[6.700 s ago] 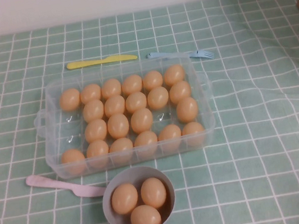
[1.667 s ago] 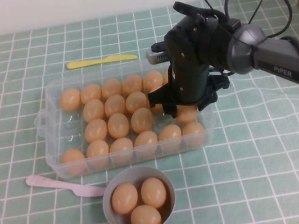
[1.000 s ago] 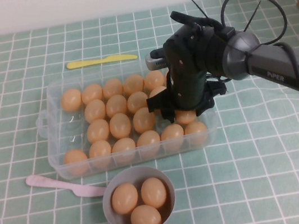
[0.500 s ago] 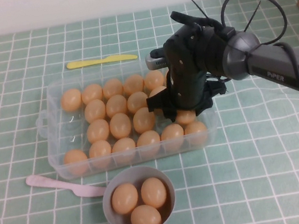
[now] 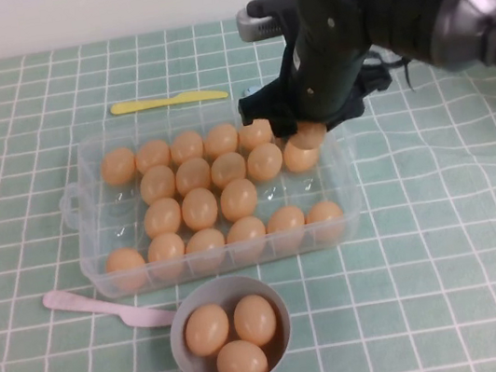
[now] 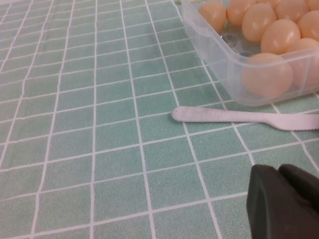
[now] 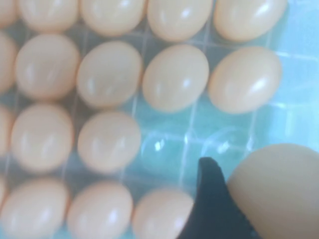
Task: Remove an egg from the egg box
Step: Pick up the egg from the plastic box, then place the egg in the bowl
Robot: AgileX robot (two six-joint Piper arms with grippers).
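The clear plastic egg box point(image 5: 75, 206) sits mid-table with several orange-tan eggs in its cups. My right gripper point(image 5: 307, 128) hangs above the box's far right part, shut on one egg point(image 5: 314, 136) that it holds clear of the cups. In the right wrist view the held egg point(image 7: 279, 189) rests against a black finger point(image 7: 212, 199), above empty cups of the box point(image 7: 164, 147). My left gripper point(image 6: 284, 204) is shut and empty, low over the cloth near the box's near left corner point(image 6: 214, 50).
A grey bowl point(image 5: 177, 348) holding three eggs stands in front of the box. A pink plastic knife point(image 5: 107, 307) lies at the box's front left, also in the left wrist view point(image 6: 239, 115). A yellow knife point(image 5: 168, 100) lies behind the box.
My right gripper came down into the box's right side, closed on an egg, and has now risen and moved back with it. That egg's cup is left empty.
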